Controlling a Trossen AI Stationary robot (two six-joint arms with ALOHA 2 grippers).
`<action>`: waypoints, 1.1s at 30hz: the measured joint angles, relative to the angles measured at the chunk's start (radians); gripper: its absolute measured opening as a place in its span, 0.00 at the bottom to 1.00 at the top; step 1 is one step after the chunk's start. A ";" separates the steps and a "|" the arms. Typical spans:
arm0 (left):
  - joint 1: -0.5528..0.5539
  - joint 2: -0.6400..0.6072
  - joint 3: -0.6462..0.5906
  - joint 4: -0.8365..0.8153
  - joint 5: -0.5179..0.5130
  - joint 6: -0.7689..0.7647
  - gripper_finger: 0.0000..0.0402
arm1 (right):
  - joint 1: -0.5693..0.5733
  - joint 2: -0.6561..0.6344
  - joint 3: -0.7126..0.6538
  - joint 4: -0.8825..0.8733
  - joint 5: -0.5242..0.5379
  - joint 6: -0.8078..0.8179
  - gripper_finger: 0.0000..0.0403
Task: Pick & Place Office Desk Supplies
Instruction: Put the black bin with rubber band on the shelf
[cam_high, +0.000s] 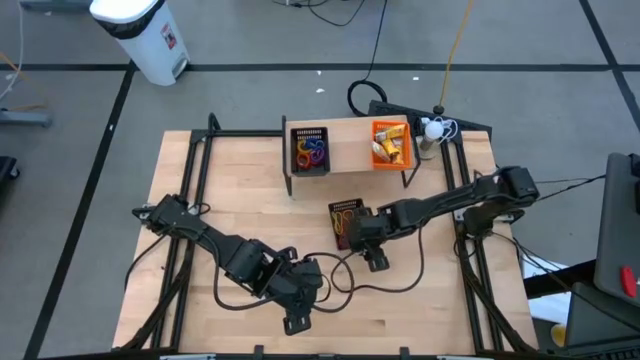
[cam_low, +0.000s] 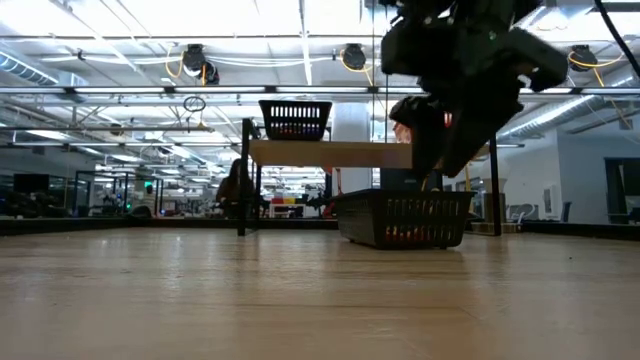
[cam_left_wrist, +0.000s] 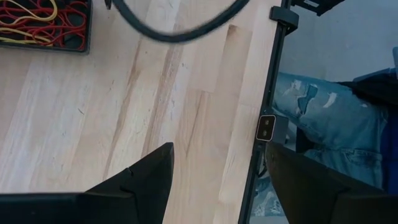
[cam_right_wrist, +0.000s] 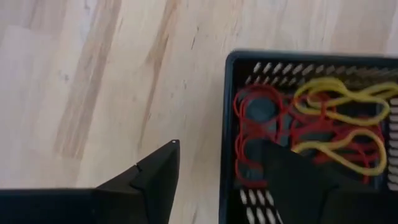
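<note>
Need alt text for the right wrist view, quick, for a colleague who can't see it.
The right gripper hangs open over the edge of a black mesh basket holding red and yellow elastic loops. One finger is over the bare wooden table, the other over the basket.

We are in a big robot lab. Far beyond the right gripper (cam_low: 450, 150) we see a long open room with bright ceiling lights (cam_low: 150, 15), pipes and rows of desks. The wooden table (cam_high: 240, 200) sits on a grey floor (cam_high: 250, 40) with loose cables (cam_high: 365, 95).
</note>
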 joint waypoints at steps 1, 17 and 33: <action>-0.003 0.000 0.000 0.000 0.000 0.000 0.64 | -0.003 0.012 -0.002 0.015 0.000 -0.005 0.52; -0.017 0.000 0.000 0.010 -0.004 0.037 0.64 | -0.029 0.103 -0.086 0.159 -0.003 0.000 0.52; -0.017 0.000 0.000 0.005 -0.012 0.033 0.64 | -0.044 0.087 -0.126 0.174 -0.020 0.012 0.03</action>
